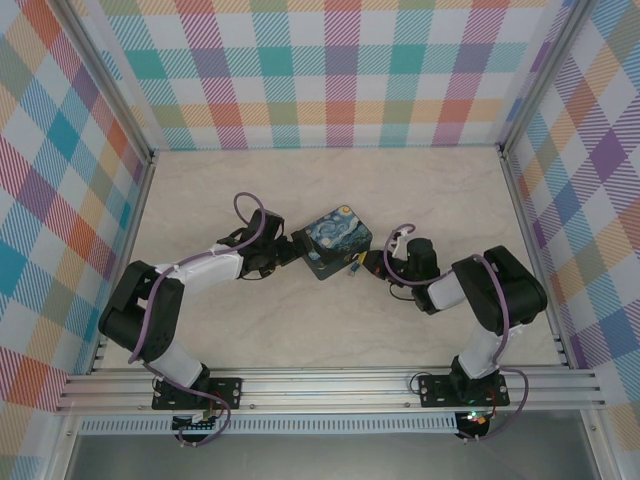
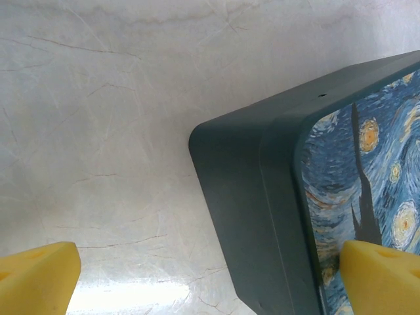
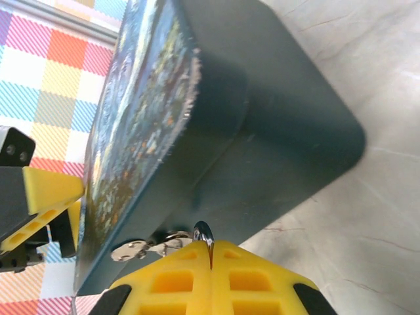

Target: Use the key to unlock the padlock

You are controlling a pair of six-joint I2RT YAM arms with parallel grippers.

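Tin point(image 1: 335, 240) ctr, L gripper point(image 1: 296, 244) at its 9 o'clock, fingers apart, padlock point(image 1: 355, 268) 5 o'clock, R gripper point(image 3: 211, 261) fingers together.

A pale bench point(image 1: 420, 200) with a cream, marble-like surface crossed by faint grey veins. One thing visibly rests on it: a rectangular tin point(image 1: 335, 242), lying flat near the middle and turned at an angle to the edges. The tin has dark teal sides and a lid painted with blue and yellow swirls. A ribbed metal rail point(image 1: 330, 385) runs along the bench's near edge.
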